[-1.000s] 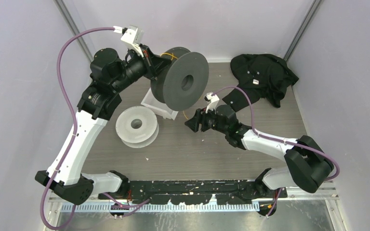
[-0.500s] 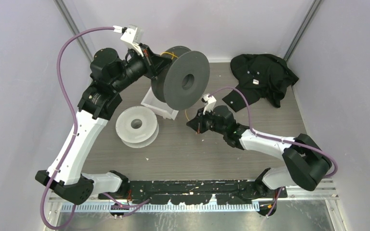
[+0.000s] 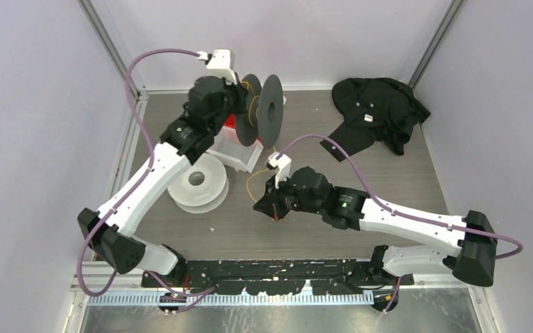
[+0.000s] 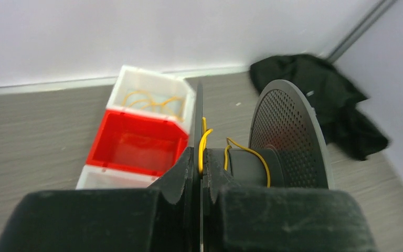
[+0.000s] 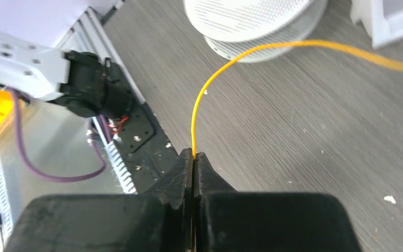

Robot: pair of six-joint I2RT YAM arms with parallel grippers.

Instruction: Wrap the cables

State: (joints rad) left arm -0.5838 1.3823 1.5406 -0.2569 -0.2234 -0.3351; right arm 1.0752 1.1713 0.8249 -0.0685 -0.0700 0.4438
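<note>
Slack is the main risk. The right gripper (image 5: pixel 193 155) is clenched on the yellow cable (image 5: pixel 193 123) near the middle of the desk (image 3: pixel 402 173). It pinches only the thin cord between its fingertips. From there the cord arcs up and away toward the dark spool (image 4: pixel 288 136). The left gripper (image 4: pixel 200 157) holds that spool in the air near the middle of the back, clamped on the edge of one flange, above the bins (image 4: pixel 136 144). Only a few loose turns sit on the hub.

A cord this thin could slide through the right gripper's pinch if the pull is sharp, and the free end would then spring away. If the cord goes slack while the spool turns, the loose turns could slip sideways. They could ride over the flange or bunch against the left gripper's fingers, where one strand already runs close by.

The spool is held by a narrow strip of flange, so a hard tug from the right arm could twist it in the grip or pull it free. The loop near the desk also hangs close to the white spool (image 3: pixel 196 182) and could snag on its rim. The black cloth (image 3: pixel 378 111) lies well apart, at the far right.
</note>
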